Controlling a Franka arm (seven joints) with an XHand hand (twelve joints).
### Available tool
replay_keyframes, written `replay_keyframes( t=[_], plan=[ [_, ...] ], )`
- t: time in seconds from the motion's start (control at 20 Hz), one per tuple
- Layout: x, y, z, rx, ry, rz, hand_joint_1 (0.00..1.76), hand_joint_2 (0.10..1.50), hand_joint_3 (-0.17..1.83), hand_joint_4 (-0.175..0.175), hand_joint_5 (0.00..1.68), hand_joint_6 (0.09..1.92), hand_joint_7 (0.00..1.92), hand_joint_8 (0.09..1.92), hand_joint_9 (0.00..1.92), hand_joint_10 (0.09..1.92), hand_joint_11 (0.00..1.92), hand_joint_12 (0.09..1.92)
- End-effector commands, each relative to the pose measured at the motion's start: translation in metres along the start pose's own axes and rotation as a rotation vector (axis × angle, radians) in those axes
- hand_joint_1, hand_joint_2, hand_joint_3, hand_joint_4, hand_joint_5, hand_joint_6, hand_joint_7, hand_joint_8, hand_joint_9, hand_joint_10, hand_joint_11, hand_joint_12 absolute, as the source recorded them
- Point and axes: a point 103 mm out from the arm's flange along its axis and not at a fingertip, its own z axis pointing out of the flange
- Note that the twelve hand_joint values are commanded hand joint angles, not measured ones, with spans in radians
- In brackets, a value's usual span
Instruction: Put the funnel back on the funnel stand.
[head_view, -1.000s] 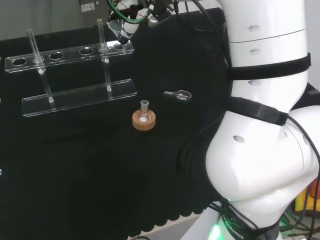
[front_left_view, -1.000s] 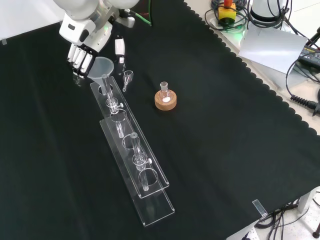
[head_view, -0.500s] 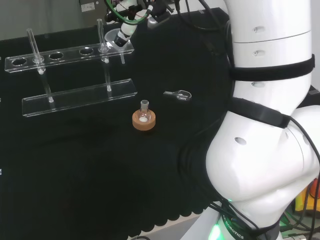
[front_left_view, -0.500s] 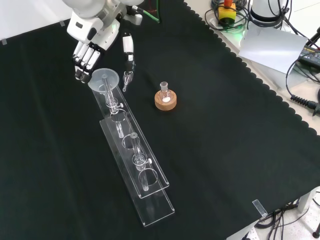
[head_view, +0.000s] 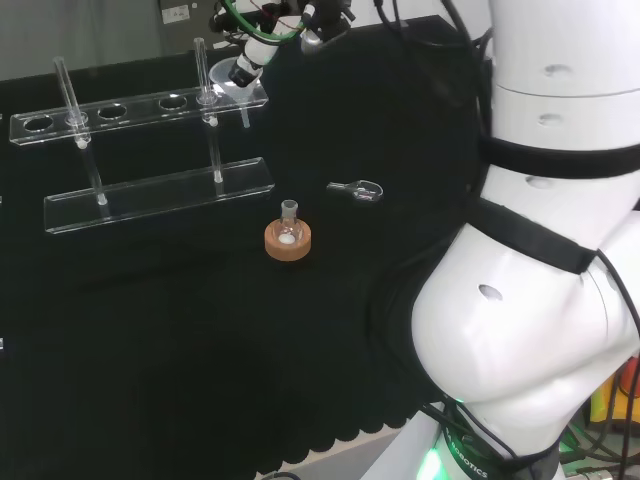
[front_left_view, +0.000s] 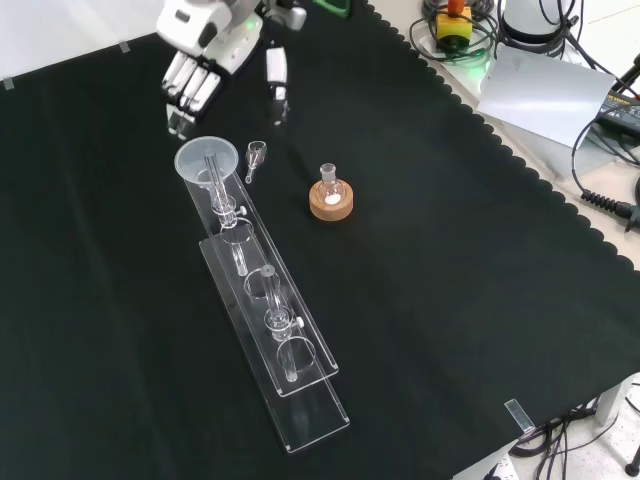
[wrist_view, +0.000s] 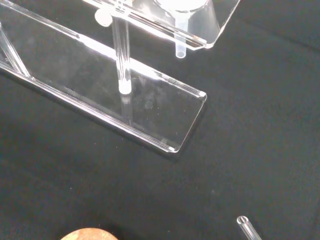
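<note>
The clear funnel (front_left_view: 207, 158) sits in the end hole of the clear acrylic funnel stand (front_left_view: 275, 330), its wide mouth up. In the head view the funnel (head_view: 228, 80) rests at the right end of the stand (head_view: 160, 190). The hand (front_left_view: 195, 85) hangs above and beyond that end, open, fingers straight and apart from the funnel. In the head view the hand (head_view: 250, 65) partly overlaps the funnel's rim. The wrist view looks down on the stand's base plate (wrist_view: 150, 110) with the funnel's stem (wrist_view: 181, 47) poking through the top bar.
A small round flask on a cork ring (front_left_view: 331, 200) stands right of the stand in the front view; the cork ring (head_view: 289, 238) lies near the cloth's middle. A small glass piece (front_left_view: 254, 157) lies beside the funnel end. Cables and gear sit off the cloth's far right.
The hand has let go of the funnel and drawn back, up the front view. The funnel stays seated in the stand's end hole.
</note>
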Motion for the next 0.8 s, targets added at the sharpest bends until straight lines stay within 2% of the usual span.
replay_keyframes(
  t=[0.05,0.15,0.35,0.8],
  plan=[
    [0.007,-0.044,-0.009,-0.071,0.012,0.049,0.56,0.89,-0.14,-0.035,0.02,0.09,0.05,0.33,0.10,0.81,0.15,1.50],
    [0.008,-0.057,-0.008,-0.083,0.017,0.064,0.57,0.89,-0.14,-0.036,0.03,0.09,0.01,0.48,0.12,0.80,0.15,1.50],
    [0.011,-0.078,-0.006,-0.096,0.024,0.089,0.62,0.92,-0.14,-0.038,0.06,0.09,0.01,0.62,0.21,0.78,0.18,1.50],
    [0.017,-0.125,0.010,-0.104,0.048,0.145,0.65,0.94,-0.15,-0.041,0.10,0.09,0.04,0.68,0.27,0.76,0.21,1.49]
  ],
)
